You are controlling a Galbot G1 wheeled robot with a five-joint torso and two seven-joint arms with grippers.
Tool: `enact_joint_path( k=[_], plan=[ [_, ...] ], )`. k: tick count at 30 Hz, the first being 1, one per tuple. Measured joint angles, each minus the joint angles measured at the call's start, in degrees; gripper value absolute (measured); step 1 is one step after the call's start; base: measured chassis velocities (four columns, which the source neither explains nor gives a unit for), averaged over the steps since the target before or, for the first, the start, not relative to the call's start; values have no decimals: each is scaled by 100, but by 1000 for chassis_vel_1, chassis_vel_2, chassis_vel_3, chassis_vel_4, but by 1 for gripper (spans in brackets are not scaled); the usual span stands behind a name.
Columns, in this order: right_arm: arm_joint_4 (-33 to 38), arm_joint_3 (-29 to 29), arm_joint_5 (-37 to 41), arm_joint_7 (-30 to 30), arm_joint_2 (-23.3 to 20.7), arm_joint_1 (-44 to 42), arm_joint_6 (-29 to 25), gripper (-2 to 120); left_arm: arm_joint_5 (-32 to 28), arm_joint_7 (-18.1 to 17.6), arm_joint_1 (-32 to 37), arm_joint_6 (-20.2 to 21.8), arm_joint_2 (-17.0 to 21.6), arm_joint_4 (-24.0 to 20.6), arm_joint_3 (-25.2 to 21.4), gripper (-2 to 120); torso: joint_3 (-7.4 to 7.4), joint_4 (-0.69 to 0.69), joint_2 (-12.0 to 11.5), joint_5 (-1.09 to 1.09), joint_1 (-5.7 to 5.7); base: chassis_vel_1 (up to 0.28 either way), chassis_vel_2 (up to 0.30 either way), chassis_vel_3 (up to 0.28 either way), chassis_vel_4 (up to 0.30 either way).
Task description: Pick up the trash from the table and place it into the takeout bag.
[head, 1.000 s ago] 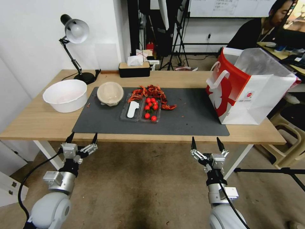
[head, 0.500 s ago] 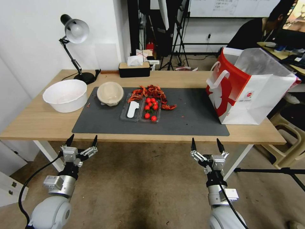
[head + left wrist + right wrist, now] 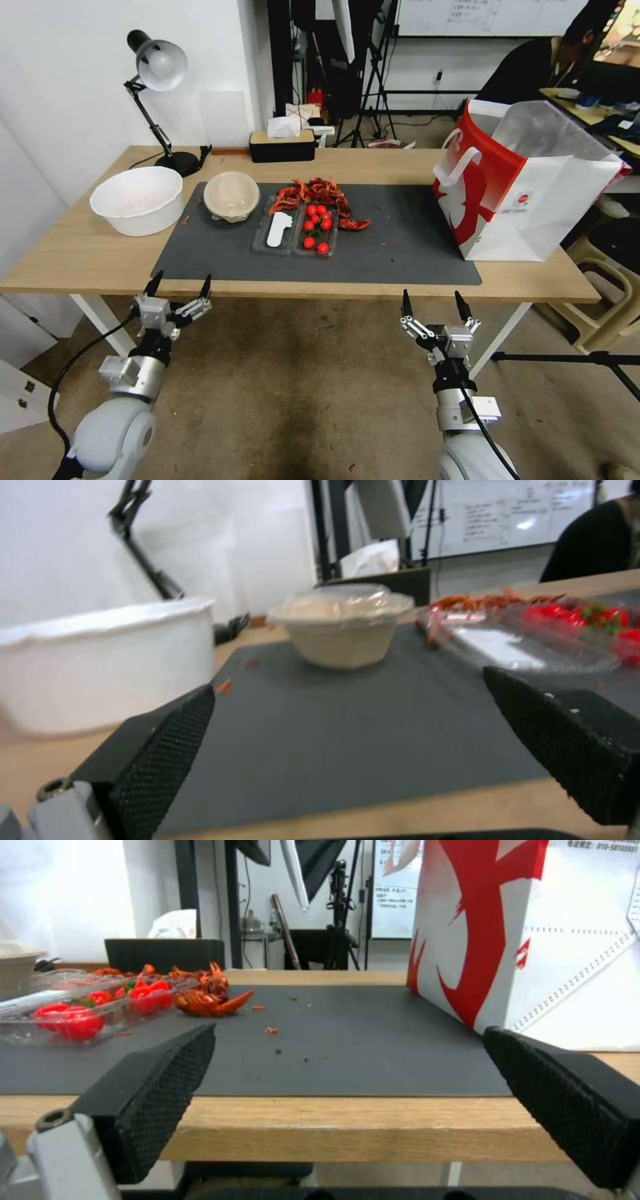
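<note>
Head view places the lidded bowl (image 3: 231,195) in the upper-left part of the frame, on the far-left corner of the dark mat (image 3: 400,257) that covers the tabletop (image 3: 67,257). The left tool (image 3: 180,287) sits low in the lower left of the frame, at the near edge of the tabletop, with its jaws spread wide and nothing between them. From this tool the bowl lies ahead, up the frame and slightly toward the frame's right. The bowl is round, so no long axis governs the approach. The right tool (image 3: 432,304) hangs in the lower centre-right, jaws also wide and empty, short of the near edge; the paper bag (image 3: 527,193) stands upright at the upper right, on that arm's side. By judgement, the left arm is the nearer one to the bowl, and the bag is well apart from it, across the mat.

Left wrist view shows the bowl (image 3: 341,625) between the two open fingers (image 3: 167,750), with the white bowl (image 3: 100,665) beside it and the tomato tray (image 3: 553,635) on the other side.

Compared with the picture half a second earlier, the left tool has shifted slightly right and up the frame, closer to the tabletop edge. The right tool, the bowl and the bag are unchanged.
</note>
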State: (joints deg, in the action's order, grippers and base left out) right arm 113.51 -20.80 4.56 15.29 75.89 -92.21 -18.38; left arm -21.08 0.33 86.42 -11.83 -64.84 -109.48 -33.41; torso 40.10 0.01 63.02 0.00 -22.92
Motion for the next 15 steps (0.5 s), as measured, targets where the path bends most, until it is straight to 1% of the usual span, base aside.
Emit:
enact_joint_path(
  k=[2, 3, 4, 6, 8, 9, 13, 14, 15],
  plan=[
    [-5, -3, 0, 1, 0, -1, -1, 100, 22, 0, -87, 17, 34, 26, 54, 100, 0, 0, 0, -1, 0, 0, 0, 0, 0],
    [-22, -18, 0, 6, 0, -1, -2, 100, 71, 2, -402, 109, 186, 138, 277, 100, 0, -1, 0, 0, 0, 0, 0, 0, 0],
    [-26, -19, 0, 7, 1, 3, -2, 100, 94, 2, -553, 144, 242, 193, 374, 100, 0, 0, 0, 0, 0, 0, 0, 0, 0],
    [-27, -19, 0, 7, 1, 5, -2, 100, 109, 2, -634, 160, 274, 222, 429, 100, 0, -1, 0, 0, 0, 0, 0, 0, 0],
    [-34, -21, 0, 9, 3, 25, 8, 100, 241, 2, -1048, 198, 417, 421, 688, 100, 0, -1, 0, 0, 0, 0, 0, 0, 0],
    [-34, -21, 0, 9, 3, 25, 8, 100, 241, 2, -1048, 198, 417, 421, 688, 100, 0, -1, 0, 0, 0, 0, 0, 0, 0],
    [-48, -19, -8, 10, 23, 49, 34, 100, 468, -4, -1630, 198, 641, 835, 1058, 100, 0, -2, 0, 0, 0, 0, 0, 0, 0],
    [-48, -19, -8, 10, 23, 49, 34, 100, 468, -4, -1630, 198, 641, 835, 1058, 100, 0, -2, 0, 0, 0, 0, 0, 0, 0],
    [-51, -18, -12, 10, 31, 50, 40, 100, 574, -4, -1854, 191, 749, 1032, 1205, 100, 1, 0, 0, -1, 0, 0, 0, 0, 0]
  ],
)
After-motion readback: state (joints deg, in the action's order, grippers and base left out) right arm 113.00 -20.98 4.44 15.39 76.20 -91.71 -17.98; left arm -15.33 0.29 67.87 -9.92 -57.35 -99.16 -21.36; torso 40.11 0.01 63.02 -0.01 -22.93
